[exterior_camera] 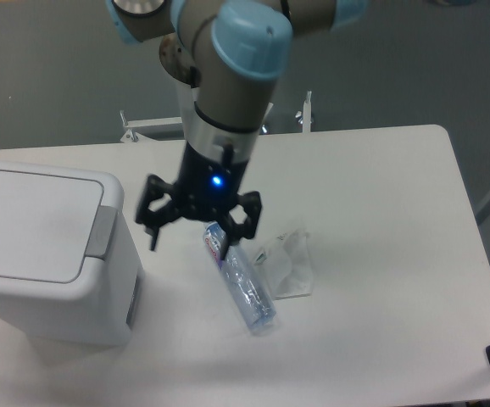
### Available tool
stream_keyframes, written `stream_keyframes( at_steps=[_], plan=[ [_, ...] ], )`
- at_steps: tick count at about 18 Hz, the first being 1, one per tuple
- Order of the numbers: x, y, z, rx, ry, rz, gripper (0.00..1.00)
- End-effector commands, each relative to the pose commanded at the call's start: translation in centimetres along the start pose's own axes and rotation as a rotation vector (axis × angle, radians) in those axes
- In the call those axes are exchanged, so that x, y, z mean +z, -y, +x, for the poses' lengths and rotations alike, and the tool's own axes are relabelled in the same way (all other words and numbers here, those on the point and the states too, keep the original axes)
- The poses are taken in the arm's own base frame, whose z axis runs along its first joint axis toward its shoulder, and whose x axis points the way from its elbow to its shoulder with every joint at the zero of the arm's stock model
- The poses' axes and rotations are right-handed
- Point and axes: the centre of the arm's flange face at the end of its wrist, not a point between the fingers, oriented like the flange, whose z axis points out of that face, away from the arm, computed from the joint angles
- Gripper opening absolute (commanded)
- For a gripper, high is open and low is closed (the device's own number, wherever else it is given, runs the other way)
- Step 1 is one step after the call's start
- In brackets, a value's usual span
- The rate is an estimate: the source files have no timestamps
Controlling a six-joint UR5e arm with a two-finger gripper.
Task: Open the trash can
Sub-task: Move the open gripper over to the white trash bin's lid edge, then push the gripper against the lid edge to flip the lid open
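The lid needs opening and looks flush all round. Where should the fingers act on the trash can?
Aim at the grey push-tab on the trash can, from above. It sits on the rim edge facing the open gripper, and the flat lid shows no lip.
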Motion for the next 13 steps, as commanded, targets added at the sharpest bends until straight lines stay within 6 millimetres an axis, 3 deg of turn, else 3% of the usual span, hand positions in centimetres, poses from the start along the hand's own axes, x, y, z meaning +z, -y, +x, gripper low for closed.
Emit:
stream_keyframes(
  at_steps=[7,13],
  plan=[
    [2.4,-1.2,1.2,0.016,-0.01,-0.041,1.0],
    [2.4,-1.2,1.3,0.015,-0.012,-0.043,1.0]
  ],
)
